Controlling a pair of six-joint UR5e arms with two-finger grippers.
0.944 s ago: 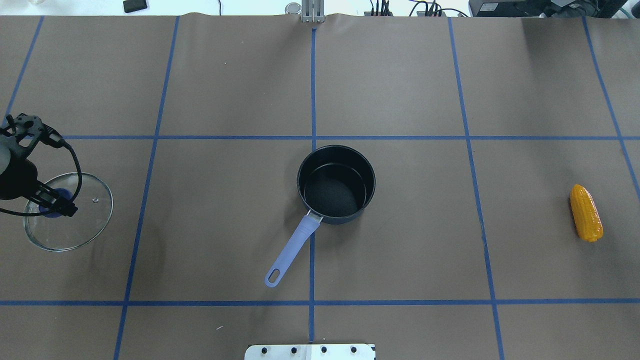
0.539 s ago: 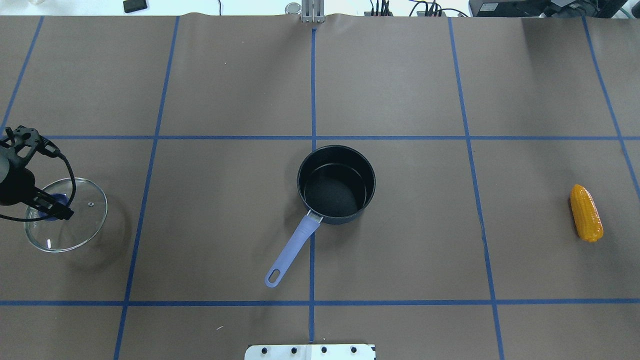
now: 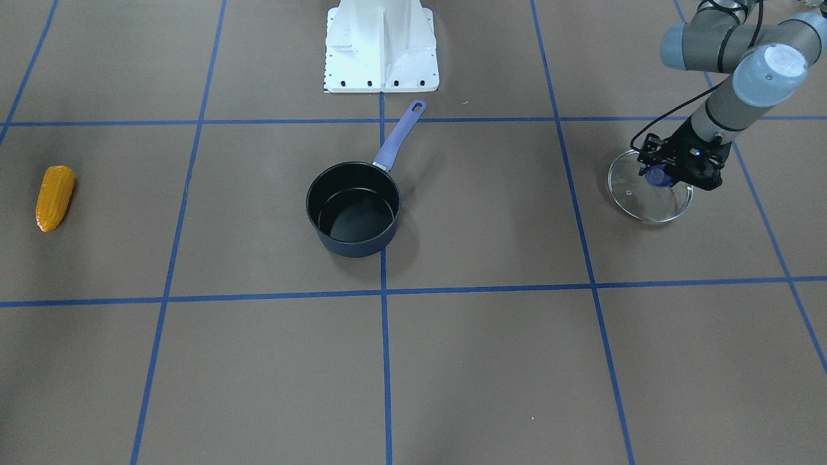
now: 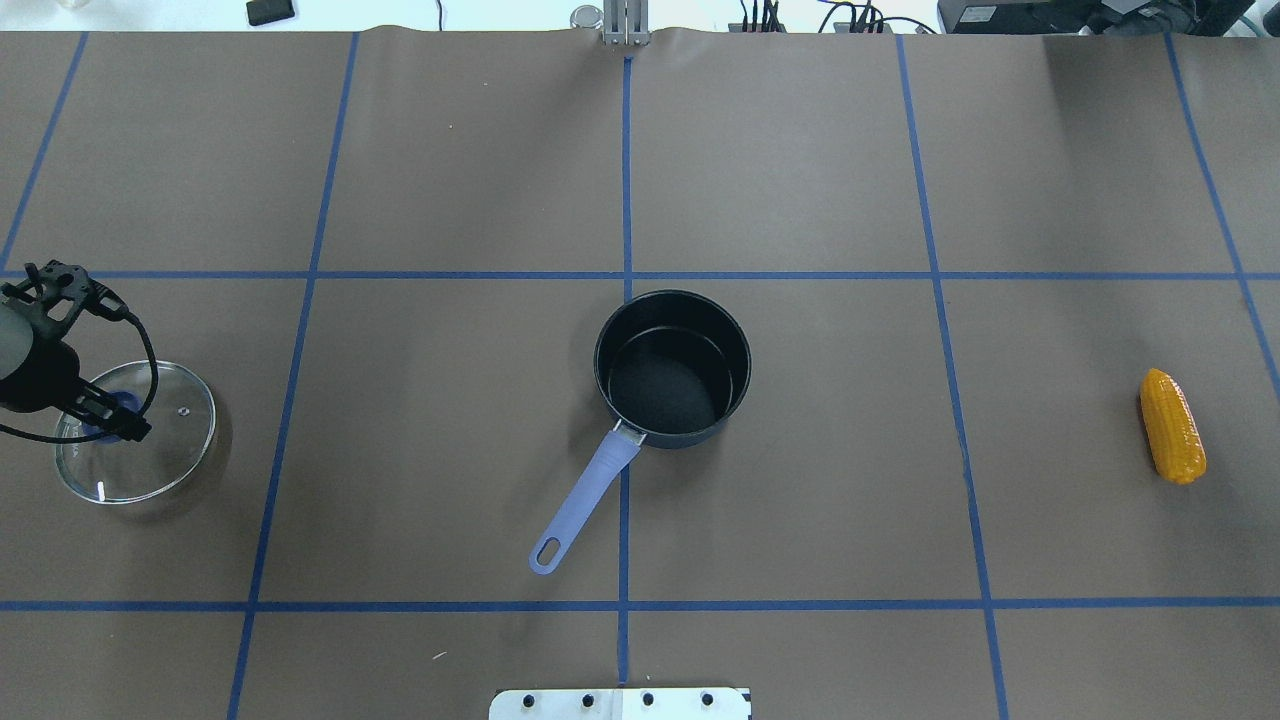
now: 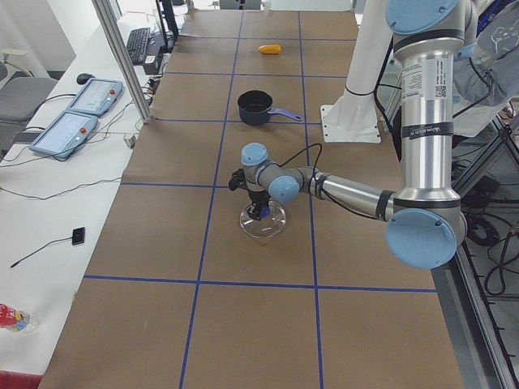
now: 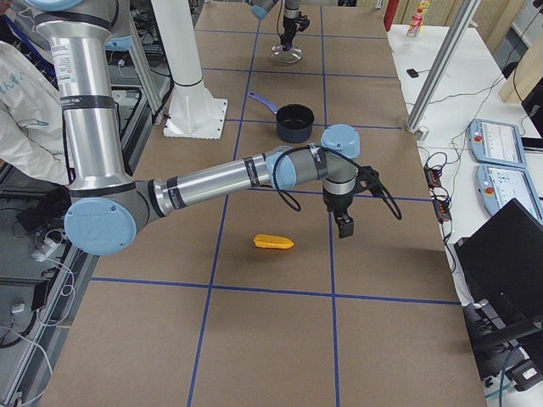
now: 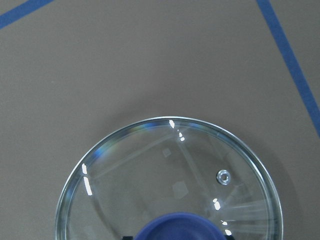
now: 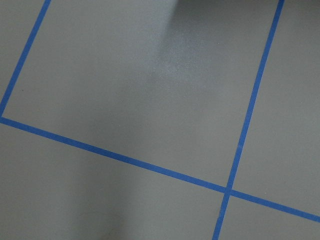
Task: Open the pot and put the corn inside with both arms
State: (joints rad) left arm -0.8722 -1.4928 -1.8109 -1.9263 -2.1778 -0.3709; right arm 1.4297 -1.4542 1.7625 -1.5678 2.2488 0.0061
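The dark pot (image 4: 665,385) stands open and empty at the table's middle, its lilac handle (image 4: 585,500) pointing toward me. My left gripper (image 4: 110,415) is shut on the blue knob (image 7: 180,227) of the glass lid (image 4: 150,450) at the far left and holds the lid level, low at the table surface. The lid also shows in the front view (image 3: 646,197). The yellow-orange corn (image 4: 1172,425) lies on the table at the far right. My right gripper (image 6: 344,225) hangs above the table just beside the corn (image 6: 273,242); I cannot tell whether it is open or shut.
The white base pedestal (image 3: 381,45) stands behind the pot handle. Blue tape lines (image 4: 625,180) divide the brown table cover. Cables and devices lie along the far edge (image 4: 780,15).
My left gripper has lowered the lid toward the table, and the lid's shadow has closed in under it. The pot and the corn have not moved.
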